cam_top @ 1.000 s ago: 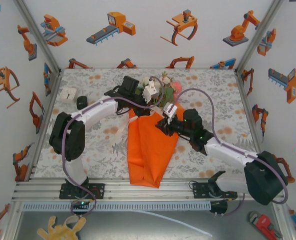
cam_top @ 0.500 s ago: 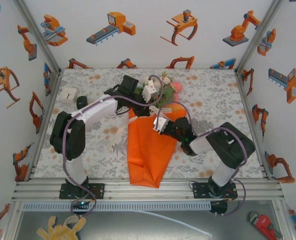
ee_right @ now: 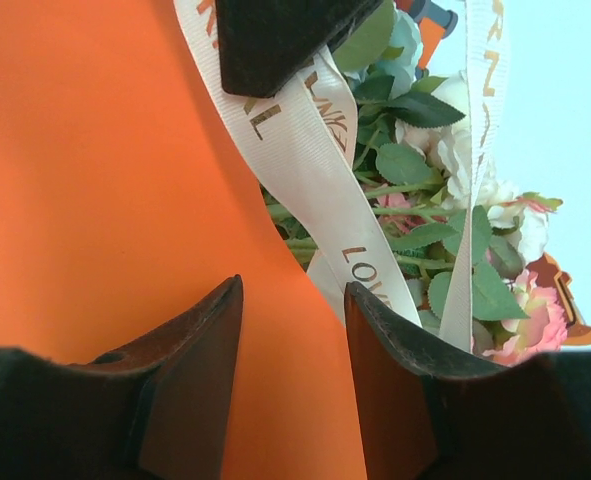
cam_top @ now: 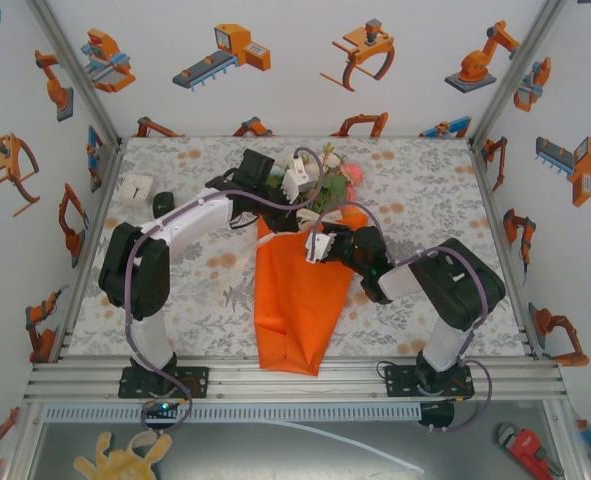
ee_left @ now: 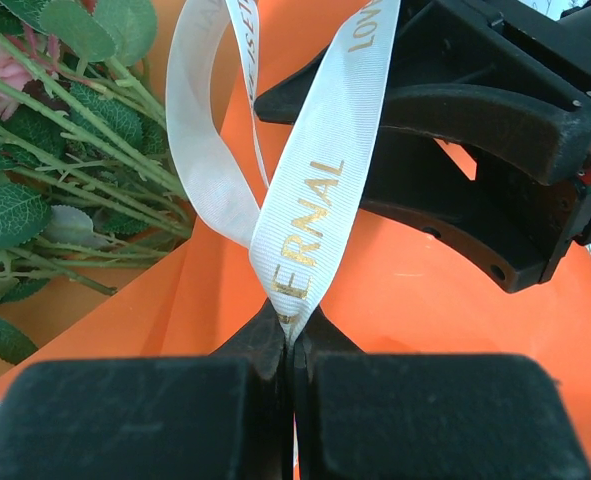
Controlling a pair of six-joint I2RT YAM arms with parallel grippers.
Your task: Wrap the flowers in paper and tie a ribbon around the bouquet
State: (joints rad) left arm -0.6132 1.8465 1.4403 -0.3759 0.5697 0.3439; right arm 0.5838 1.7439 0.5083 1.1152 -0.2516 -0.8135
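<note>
The bouquet lies in the middle of the table, a long cone of orange paper (cam_top: 293,300) with the flowers (cam_top: 330,178) at its far end. In the left wrist view my left gripper (ee_left: 293,322) is shut on the cream ribbon (ee_left: 310,210) with gold lettering, just above the paper (ee_left: 425,330). The ribbon loops up past the green stems (ee_left: 75,150). My right gripper (ee_right: 293,300) is open over the paper (ee_right: 105,180), and the ribbon (ee_right: 310,175) runs past its right finger without being pinched. From above, the left gripper (cam_top: 303,190) and right gripper (cam_top: 313,242) meet at the cone's neck.
A white box (cam_top: 135,188) and a small black object (cam_top: 163,203) sit at the far left of the floral tablecloth (cam_top: 425,190). Printed walls enclose three sides. An aluminium rail (cam_top: 295,378) runs along the near edge.
The right arm has folded inward and its gripper has moved left toward the cone's neck, its jaws widening. The left gripper has stayed shut on the ribbon, barely moving.
</note>
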